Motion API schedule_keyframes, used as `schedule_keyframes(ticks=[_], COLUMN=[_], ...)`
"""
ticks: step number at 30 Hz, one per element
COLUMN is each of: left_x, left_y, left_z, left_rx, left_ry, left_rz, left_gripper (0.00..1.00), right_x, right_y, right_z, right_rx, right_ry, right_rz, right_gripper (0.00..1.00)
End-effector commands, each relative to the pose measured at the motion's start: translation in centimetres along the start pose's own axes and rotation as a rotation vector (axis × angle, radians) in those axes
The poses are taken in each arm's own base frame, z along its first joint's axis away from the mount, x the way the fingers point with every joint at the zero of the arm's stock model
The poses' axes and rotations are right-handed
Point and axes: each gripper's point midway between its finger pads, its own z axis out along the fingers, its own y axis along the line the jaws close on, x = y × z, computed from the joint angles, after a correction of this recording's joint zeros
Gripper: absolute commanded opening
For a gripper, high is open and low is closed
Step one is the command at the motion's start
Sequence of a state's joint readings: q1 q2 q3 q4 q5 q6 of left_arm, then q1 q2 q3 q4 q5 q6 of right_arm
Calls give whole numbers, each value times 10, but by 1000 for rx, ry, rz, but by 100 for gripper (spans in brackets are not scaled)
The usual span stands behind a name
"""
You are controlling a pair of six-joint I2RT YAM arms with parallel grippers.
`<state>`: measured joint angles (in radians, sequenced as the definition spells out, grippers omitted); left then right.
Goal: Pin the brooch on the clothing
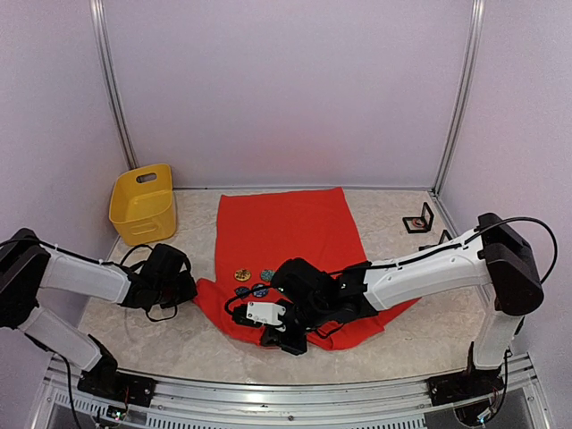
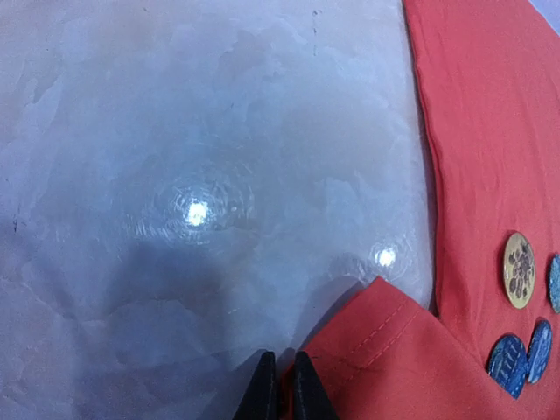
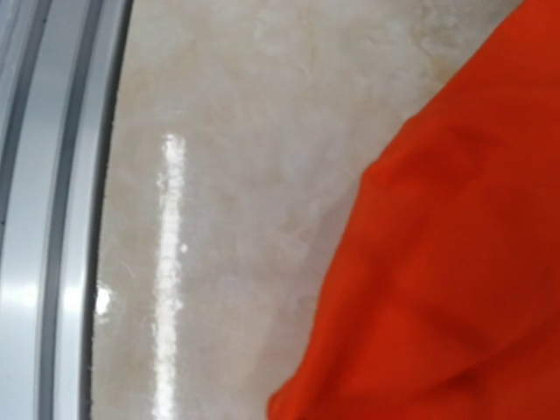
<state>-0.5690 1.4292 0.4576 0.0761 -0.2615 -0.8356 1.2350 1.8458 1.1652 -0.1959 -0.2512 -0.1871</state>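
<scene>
Brooches (image 2: 518, 269) look unpinned on the shirt (image 1: 286, 232) on the table (image 1: 179, 344), my left gripper (image 2: 284, 394) pinching its sleeve hem, right gripper (image 1: 290, 340) closed, so pinning remains.

A: The shirt (image 1: 286, 232)?
B: Soft matt cloth, stitched hem. The desk (image 2: 192, 131) is glossy, marbled, smooth.
A: And the yellow bin (image 1: 143, 204), upper left?
B: Smooth plastic. The gold brooch (image 2: 518, 269) looks metal, embossed.
</scene>
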Motion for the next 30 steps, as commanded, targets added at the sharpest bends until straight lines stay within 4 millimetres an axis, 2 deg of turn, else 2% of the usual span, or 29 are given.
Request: schedule_keyframes(ticks=[1, 5, 8, 13, 15, 19, 25, 28, 30], left_x=[16, 8, -6, -5, 7, 46, 89, 109, 120], left_y=[0, 2, -2, -4, 2, 19, 34, 35, 43], left_z=[0, -17, -42, -92, -105, -121, -143, -154, -156], left_rx=[-20, -53, -34, -11, -5, 10, -15, -40, -84], left_ry=[81, 39, -15, -18, 8, 106, 221, 281, 305], left_rz=[66, 82, 73, 41, 12, -69, -115, -81, -25], left_gripper=[0, 0, 0, 0, 0, 0, 0, 0, 0], right_x=[9, 6, 2, -4, -3, 4, 33, 44, 51], right_y=[-1, -6, -6, 2, 5, 24, 56, 61, 60], right_z=[0, -8, -14, -26, -32, -37, -20, -16, -13], right_rx=[19, 28, 24, -11, -22, -105, -265, -294, -285], right_ry=[36, 22, 17, 38, 42, 40, 124, 147, 173], right_rz=[-7, 4, 2, -4, -9, 10, 73, 89, 93], right_gripper=[0, 0, 0, 0, 0, 0, 0, 0, 0])
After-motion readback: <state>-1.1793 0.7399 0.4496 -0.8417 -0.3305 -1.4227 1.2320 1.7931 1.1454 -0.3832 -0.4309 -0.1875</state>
